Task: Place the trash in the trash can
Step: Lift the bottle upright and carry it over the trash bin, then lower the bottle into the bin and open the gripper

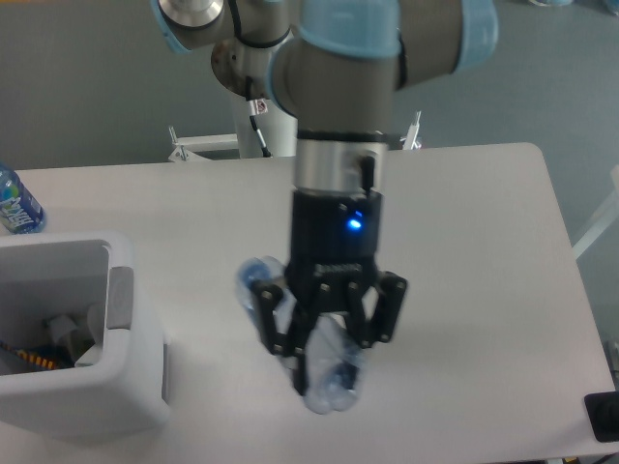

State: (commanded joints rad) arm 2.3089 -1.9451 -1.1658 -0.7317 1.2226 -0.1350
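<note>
Gripper (pixel 327 360) first: from my remote seat I see its two black fingers pointing down over the middle of the white table (pixel 484 251), closed in around the flattened clear plastic bottle (pixel 332 372), which sits squeezed between them. The bottle's lower end bulges out below the fingertips, and its upper end, with a bluish patch, pokes out to the left of the gripper body at a tilt (whether the bottle is lifted or just touching the tabletop I cannot tell from this angle). A small blue light glows on the black wrist housing above the fingers, and the grey arm (pixel 338 87) with its pale blue joint caps rises out of the top of the view. The trash can (pixel 106 387), a boxy white bin with a grey panel on its right side, stands at the lower left of the table, well apart from the gripper. Inside it I can make out some pale objects, too blurred to name. An upright water bottle (pixel 14 203) with a blue label stands at the far left edge, beyond the bin.
</note>
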